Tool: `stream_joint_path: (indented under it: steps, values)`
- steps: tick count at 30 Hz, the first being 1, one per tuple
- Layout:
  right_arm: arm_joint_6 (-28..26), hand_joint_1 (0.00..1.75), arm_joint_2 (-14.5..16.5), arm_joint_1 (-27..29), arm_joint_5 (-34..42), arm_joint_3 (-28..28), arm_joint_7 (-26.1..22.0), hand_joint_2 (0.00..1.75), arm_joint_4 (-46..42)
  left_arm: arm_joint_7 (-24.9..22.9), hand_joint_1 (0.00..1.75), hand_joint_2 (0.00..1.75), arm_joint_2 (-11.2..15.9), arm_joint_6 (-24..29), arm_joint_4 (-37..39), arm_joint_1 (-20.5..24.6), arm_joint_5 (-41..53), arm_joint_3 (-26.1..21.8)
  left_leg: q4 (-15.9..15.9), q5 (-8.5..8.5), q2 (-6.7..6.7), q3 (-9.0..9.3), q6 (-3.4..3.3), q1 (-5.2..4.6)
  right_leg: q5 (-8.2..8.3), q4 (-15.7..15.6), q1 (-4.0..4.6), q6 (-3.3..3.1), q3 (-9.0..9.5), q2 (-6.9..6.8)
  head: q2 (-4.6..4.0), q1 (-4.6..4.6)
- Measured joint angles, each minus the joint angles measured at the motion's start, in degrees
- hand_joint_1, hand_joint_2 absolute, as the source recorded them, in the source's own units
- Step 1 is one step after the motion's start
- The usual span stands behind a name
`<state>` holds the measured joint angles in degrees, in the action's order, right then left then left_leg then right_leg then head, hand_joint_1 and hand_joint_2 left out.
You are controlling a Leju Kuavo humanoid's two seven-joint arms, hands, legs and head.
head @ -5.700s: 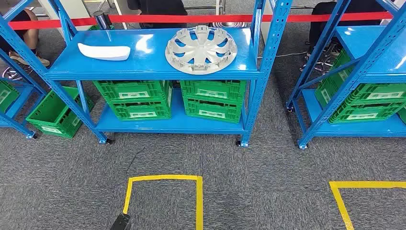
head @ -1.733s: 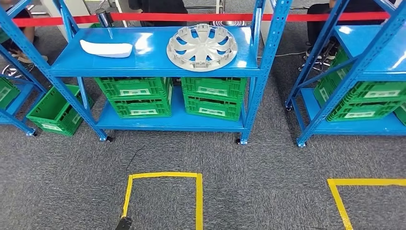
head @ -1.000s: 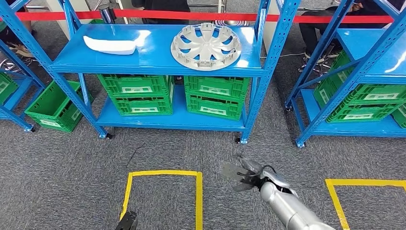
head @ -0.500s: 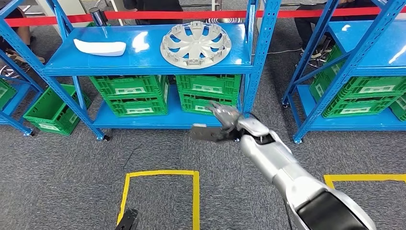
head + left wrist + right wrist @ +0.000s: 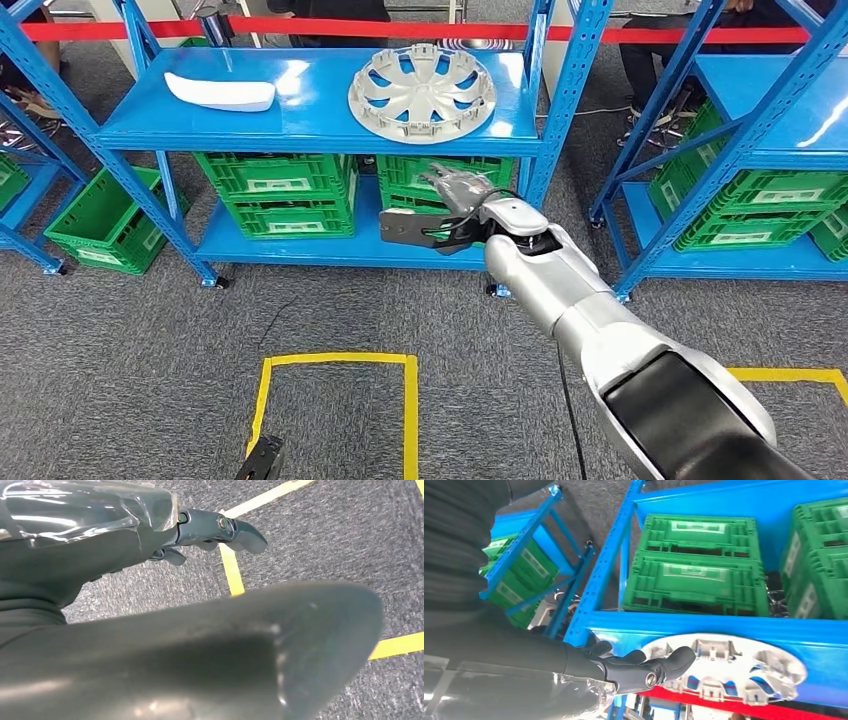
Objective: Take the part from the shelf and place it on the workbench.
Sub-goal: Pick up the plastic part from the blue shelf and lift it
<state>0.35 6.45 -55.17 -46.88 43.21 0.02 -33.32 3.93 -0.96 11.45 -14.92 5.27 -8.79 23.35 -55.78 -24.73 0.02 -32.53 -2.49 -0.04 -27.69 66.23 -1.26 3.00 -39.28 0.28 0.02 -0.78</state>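
Note:
A silver hubcap lies flat on the top board of the blue shelf, right of centre. A white curved part lies toward that board's left end. My right hand is raised in front of the shelf, below the hubcap and before the green crates, fingers spread, holding nothing. In the right wrist view its dark fingers reach toward the hubcap without touching it. My left hand hangs low over the carpet with nothing in it; its tip is at the bottom edge of the head view.
Green crates fill the shelf's lower board. A second blue shelf with crates stands at the right. Another green crate sits on the floor at the left. Red tape and seated people are behind. Yellow tape squares mark the carpet.
My right arm has come up from low in the picture to shelf height, hand moving toward the hubcap. The view has shifted slightly. The shelf parts have not moved.

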Motion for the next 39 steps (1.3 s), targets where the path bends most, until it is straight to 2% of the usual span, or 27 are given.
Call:
stream_joint_path:
  steps: [1, 2, 3, 4, 7, 9, 11, 12, 13, 14, 16, 17, 18, 20, 22, 23, 24, 26, 27, 28, 29, 31, 32, 33, 35, 37, 39]
  values:
    - [0.0, 0.0, 0.0, -0.3, 0.0, 0.0, 0.0, 1.75, 0.6, -0.1, 0.0, 0.0, 0.0, -0.3, 0.0, 0.0, 0.2, 0.0, -0.5, -0.34, -0.05, -0.16, 0.38, -0.1, 1.45, -3.9, 0.01, 0.16, 1.93, -0.15, 0.0, -0.01]
    - [0.0, 0.0, 0.1, -0.6, 0.1, 0.0, 0.0, 1.75, 1.1, -0.2, 0.0, 0.0, 0.0, -0.6, 0.0, 0.1, 0.4, 0.0, -1.0, -0.67, -0.04, -0.36, 0.74, -0.18, 2.43, -6.7, 0.04, -0.02, 3.31, -0.23, 0.0, -0.04]
    - [0.1, 0.0, 0.1, -0.8, 0.1, 0.0, 0.0, 1.75, 1.5, -0.3, 0.0, 0.0, 0.1, -0.9, 0.0, 0.2, 0.6, 0.0, -1.4, -0.9, -0.04, -0.56, 1.0, -0.26, 2.76, -7.9, 0.14, -0.44, 3.91, -0.26, 0.0, -0.07]
    - [0.1, 0.0, 0.2, -0.9, 0.0, 0.0, 0.0, 1.75, 2.0, -0.3, 0.0, 0.0, 0.1, -1.2, 0.0, 0.2, 0.7, 0.0, -1.6, -1.0, -0.03, -0.74, 1.19, -0.32, 2.72, -7.9, 0.29, -0.92, 3.94, -0.17, 0.01, -0.09]
    - [0.2, 0.0, 0.2, -1.1, 0.0, 0.0, -0.1, 1.75, 2.8, -0.3, 0.0, 0.0, 0.2, -1.8, -0.1, 0.3, 1.0, 0.0, -2.6, -1.87, -0.04, -1.47, 1.79, 0.01, 2.94, -8.1, -0.14, -1.85, 3.88, 0.03, 0.01, -0.09]
    - [0.2, 0.0, 0.4, -1.3, -0.1, 0.0, -0.2, 1.75, 3.1, -0.2, 0.0, 0.0, 0.3, -2.0, -0.1, 0.4, 1.0, 0.0, -7.5, -4.71, -0.05, -3.75, 2.57, 0.35, 3.0, -8.1, -0.39, -2.34, 3.94, 0.13, 0.01, -0.16]
    - [0.3, 0.0, 0.4, -1.3, -0.2, 0.0, -0.7, 1.75, 3.4, 0.1, 0.0, 0.0, 0.5, -2.9, -0.1, 0.4, 1.3, 0.0, -15.4, -8.02, -0.05, -7.5, 3.15, 0.67, 2.97, -8.1, -0.35, -2.55, 3.94, 0.15, 0.0, -0.17]
    - [0.3, 0.0, 0.4, -1.3, -0.3, 0.0, -1.0, 1.75, 3.6, 0.4, 0.0, 0.0, 0.6, -3.6, -0.1, 0.4, 1.4, 0.0, -18.0, -8.62, -0.05, -8.87, 3.29, 0.79, 2.96, -8.1, -0.33, -2.55, 3.94, 0.15, 0.0, -0.18]
    - [0.3, 0.0, 0.4, -1.3, -0.4, -0.1, -1.5, 1.75, 3.7, 0.7, 0.0, 0.0, 0.7, -4.2, -0.1, 0.3, 1.5, 0.0, -18.5, -8.11, -0.04, -9.26, 3.33, 0.88, 2.95, -8.1, -0.33, -2.55, 3.97, 0.18, 0.0, -0.17]
    - [0.3, 0.0, 0.4, -1.3, -0.5, -0.1, -2.0, 1.75, 3.8, 1.1, 0.0, 0.0, 0.8, -4.8, -0.1, 0.3, 1.6, 0.0, -16.5, -6.51, -0.04, -8.42, 3.26, 0.96, 2.95, -8.1, -0.34, -2.55, 4.02, 0.24, 0.01, -0.17]
    - [0.2, 0.0, 0.5, -1.3, -0.9, -0.4, -3.0, 1.75, 3.6, 1.9, 0.0, 0.0, 1.2, -5.9, -0.1, 0.4, 1.9, 0.0, -8.3, -2.5, -0.08, -4.53, 2.9, 1.02, 2.95, -8.1, -0.3, -2.51, 4.18, 0.41, 0.01, -0.16]
    - [0.1, 0.0, 0.5, -1.4, -1.1, -0.6, -3.5, 1.75, 3.5, 2.2, 0.0, 0.0, 1.4, -6.3, -0.1, 0.4, 2.0, -0.1, -4.8, -1.29, -0.11, -2.83, 2.65, 0.89, 2.98, -8.2, -0.17, -2.44, 4.15, 0.49, 0.01, -0.14]
    - [0.0, 0.0, 0.5, -1.5, -1.4, -0.8, -3.9, 1.75, 3.3, 2.5, 0.0, 0.0, 1.6, -6.8, -0.1, 0.5, 2.1, -0.2, -2.7, -0.83, -0.13, -1.75, 2.41, 0.72, 3.05, -8.2, -0.07, -2.31, 4.04, 0.53, 0.01, -0.15]
    - [-0.2, 0.0, 0.5, -1.5, -2.0, -1.3, -4.8, 1.75, 2.7, 2.9, 0.0, 0.0, 1.9, -7.4, -0.1, 0.5, 2.5, -0.6, -1.8, -0.93, -0.14, -1.39, 1.96, 0.35, 3.29, -8.4, 0.06, -1.88, 3.8, 0.55, 0.01, -0.15]
    - [-0.2, 0.0, 0.5, -1.3, -2.7, -1.9, -5.5, 1.75, 1.7, 3.1, 0.0, 0.0, 2.2, -7.9, -0.1, 0.5, 3.0, -1.1, -1.1, -0.38, -0.03, -1.14, 1.23, 0.48, 2.98, -8.0, 0.02, -1.46, 3.31, 0.43, 0.01, -0.09]
    - [-0.2, 0.0, 0.5, -1.3, -3.1, -2.2, -5.7, 1.75, 1.2, 3.2, 0.0, 0.0, 2.2, -8.0, -0.1, 0.5, 3.3, -1.3, -0.7, -0.08, 0.03, -1.0, 0.83, 0.56, 2.17, -6.5, 0.05, -1.47, 2.56, 0.36, 0.01, -0.06]
    - [-0.2, 0.0, 0.5, -1.2, -3.5, -2.5, -5.9, 1.75, 0.7, 3.2, 0.0, 0.0, 2.3, -8.2, -0.1, 0.5, 3.6, -1.5, -0.4, 0.14, 0.1, -0.88, 0.53, 0.61, 0.82, -3.8, 0.05, -1.68, 1.24, 0.3, 0.01, -0.01]
    - [0.0, 0.0, 0.5, -0.9, -4.0, -3.0, -6.2, 1.75, -0.1, 3.3, 0.0, 0.0, 2.4, -8.4, -0.2, 0.5, 4.0, -2.0, -0.4, 0.16, 0.11, -0.92, 0.3, 0.39, -2.4, 4.4, 0.06, -2.1, -2.44, 0.27, 0.01, 0.0]
    - [0.1, 0.0, 0.5, -0.5, -4.3, -3.2, -6.3, 1.75, -0.4, 3.3, 0.0, 0.0, 2.4, -8.5, -0.2, 0.5, 4.2, -2.2, -0.4, 0.14, 0.06, -0.92, 0.27, 0.3, -3.38, 7.6, 0.06, -2.05, -3.89, 0.26, 0.01, 0.01]
    - [0.2, 0.0, 0.5, -0.2, -4.5, -3.4, -6.4, 1.75, -0.8, 3.4, 0.0, 0.0, 2.4, -8.6, -0.2, 0.5, 4.4, -2.5, -0.5, 0.12, -0.02, -0.91, 0.25, 0.24, -3.49, 8.7, 0.05, -1.8, -4.37, 0.25, 0.01, 0.01]
    - [0.3, 0.0, 0.5, 0.0, -4.8, -3.6, -6.5, 1.75, -1.2, 3.4, 0.0, 0.0, 2.4, -8.6, -0.2, 0.5, 4.6, -2.7, -0.5, 0.09, -0.11, -0.88, 0.3, 0.21, -2.66, 7.2, 0.05, -1.42, -3.63, 0.24, 0.01, 0.02]
    - [0.5, 0.0, 0.5, 0.2, -5.2, -4.1, -6.8, 1.75, -2.1, 3.5, 0.0, 0.0, 2.4, -8.7, -0.2, 0.5, 5.1, -3.0, -0.9, -0.18, -0.22, -0.88, 0.58, 0.19, 0.35, -1.1, 0.07, -0.86, 0.39, 0.1, 0.01, 0.03]
    - [0.6, 0.0, 0.6, 0.2, -5.5, -4.3, -7.0, 1.75, -2.6, 3.6, 0.0, 0.0, 2.4, -8.7, -0.2, 0.5, 5.4, -3.2, -1.2, -0.42, -0.21, -1.01, 0.85, 0.07, 1.51, -4.8, 0.13, -0.93, 2.32, 0.02, 0.01, -0.01]
    - [0.8, 0.0, 0.7, 0.3, -5.8, -4.5, -7.1, 1.75, -3.0, 3.7, 0.0, 0.0, 2.3, -8.7, -0.2, 0.5, 5.8, -3.5, -1.5, -0.65, -0.2, -1.16, 1.13, -0.02, 2.18, -7.3, 0.22, -1.16, 3.59, -0.02, 0.01, -0.02]
    - [1.1, 0.0, 0.9, 0.5, -6.4, -4.8, -7.3, 1.75, -3.6, 3.8, 0.0, 0.0, 2.3, -8.8, -0.2, 0.4, 6.3, -4.1, -1.7, -0.95, -0.15, -1.35, 1.54, -0.13, 2.31, -8.2, 0.47, -1.79, 4.24, 0.06, 0.01, -0.08]
    - [1.2, 0.0, 1.1, 0.6, -6.8, -5.1, -7.4, 1.75, -4.1, 3.8, 0.0, 0.0, 2.3, -8.8, -0.3, 0.3, 6.7, -4.6, -2.2, -1.5, -0.13, -1.57, 1.91, 0.1, 2.23, -8.3, 0.12, -2.26, 4.41, 0.19, 0.0, -0.09]
    - [1.3, 0.0, 1.4, 0.6, -7.0, -5.4, -7.5, 1.75, -4.6, 3.8, 0.0, 0.0, 2.3, -8.8, -0.3, 0.3, 7.0, -5.1, -6.0, -3.57, -0.11, -3.41, 2.64, 0.37, 2.02, -8.3, -0.31, -2.78, 4.83, 0.3, 0.0, -0.16]
